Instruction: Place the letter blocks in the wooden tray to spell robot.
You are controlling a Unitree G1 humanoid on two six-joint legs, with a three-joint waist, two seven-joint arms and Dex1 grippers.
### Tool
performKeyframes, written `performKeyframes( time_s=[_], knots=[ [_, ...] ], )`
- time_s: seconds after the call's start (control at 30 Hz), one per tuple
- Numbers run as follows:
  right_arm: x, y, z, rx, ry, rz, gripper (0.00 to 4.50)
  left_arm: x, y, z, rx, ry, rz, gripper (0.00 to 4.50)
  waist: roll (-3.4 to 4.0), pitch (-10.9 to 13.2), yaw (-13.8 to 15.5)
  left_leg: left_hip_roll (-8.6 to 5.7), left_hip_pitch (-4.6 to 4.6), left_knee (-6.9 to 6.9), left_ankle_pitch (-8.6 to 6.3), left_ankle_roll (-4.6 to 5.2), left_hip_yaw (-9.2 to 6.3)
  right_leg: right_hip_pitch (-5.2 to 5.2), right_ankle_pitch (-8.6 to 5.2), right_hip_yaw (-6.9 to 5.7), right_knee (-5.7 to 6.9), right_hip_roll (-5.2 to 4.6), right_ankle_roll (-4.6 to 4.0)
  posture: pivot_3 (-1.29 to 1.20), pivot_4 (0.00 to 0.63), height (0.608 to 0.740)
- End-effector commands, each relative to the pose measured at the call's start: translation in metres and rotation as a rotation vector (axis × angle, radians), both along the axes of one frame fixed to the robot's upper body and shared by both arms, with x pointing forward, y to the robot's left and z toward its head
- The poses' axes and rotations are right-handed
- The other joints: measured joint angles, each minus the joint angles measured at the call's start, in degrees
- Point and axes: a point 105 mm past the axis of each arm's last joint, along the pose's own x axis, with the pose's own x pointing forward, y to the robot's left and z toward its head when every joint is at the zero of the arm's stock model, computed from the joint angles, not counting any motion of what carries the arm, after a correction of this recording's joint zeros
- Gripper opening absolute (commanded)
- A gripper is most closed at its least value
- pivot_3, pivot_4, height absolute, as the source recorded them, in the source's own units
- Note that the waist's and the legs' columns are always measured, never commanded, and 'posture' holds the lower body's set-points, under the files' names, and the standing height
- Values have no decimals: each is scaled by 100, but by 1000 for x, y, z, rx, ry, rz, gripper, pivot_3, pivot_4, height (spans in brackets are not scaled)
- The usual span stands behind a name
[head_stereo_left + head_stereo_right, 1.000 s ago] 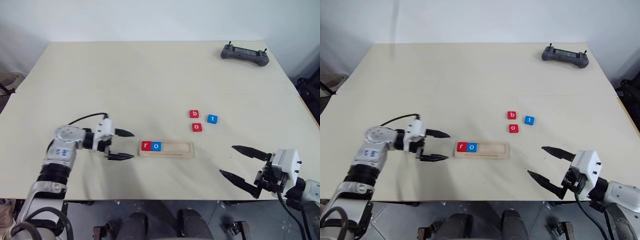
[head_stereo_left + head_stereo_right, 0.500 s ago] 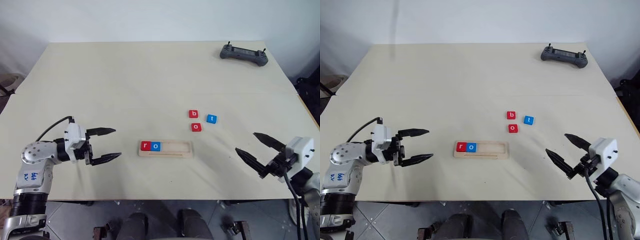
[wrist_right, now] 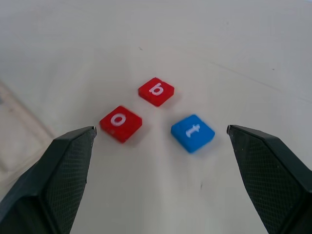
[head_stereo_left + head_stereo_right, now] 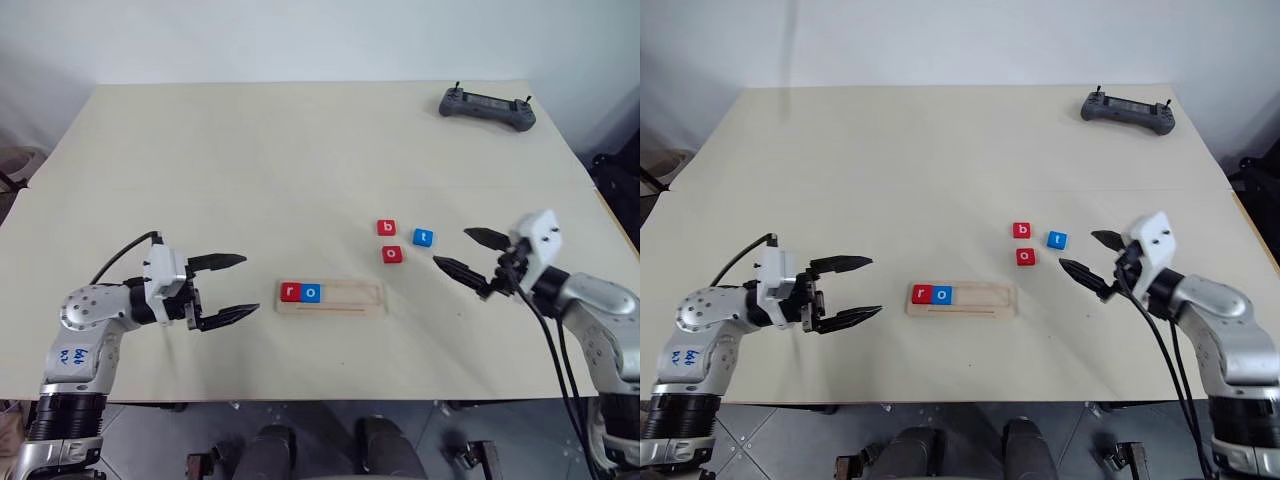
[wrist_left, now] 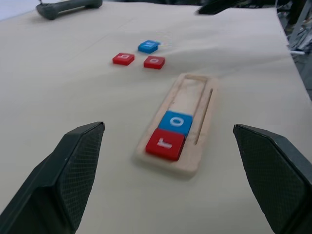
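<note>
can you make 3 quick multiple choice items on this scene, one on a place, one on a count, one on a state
1. Where does the grey controller lie?
A. far right corner of the table
B. in the tray
C. beside the left gripper

2. How many letter blocks sit in the wooden tray?
A. none
B. two
C. five

3. How is the right gripper?
A. shut on a block
B. open, holding nothing
C. shut, holding nothing

Answers: 1 A, it sits far beyond the blocks. 2 B, only red r and blue o are in it. 3 B, its fingers stand apart around nothing.
</note>
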Motion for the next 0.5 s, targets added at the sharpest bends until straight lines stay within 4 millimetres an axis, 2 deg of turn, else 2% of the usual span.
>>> performKeyframes(
  time_s=[0.03,0.27,0.5],
  knots=[
    [4,3,5,-37,39,7,4500,-1,-3,10,-2,-42,-6,4473,0,0,26,-1,-4,0,0,0,-1,-2,0,-2,0,-1,0,0,150,740],
    [7,-1,11,-72,49,-16,4500,-1,-3,8,3,-38,1,4473,0,0,21,-9,-9,5,-1,2,-1,1,1,-3,-8,-6,2,0,150,740],
    [6,-3,5,-81,63,-42,4500,1,-5,7,-3,-43,16,4473,0,0,9,-6,-9,2,-1,2,0,-2,1,-2,-6,-4,1,0,150,740]
  ],
)
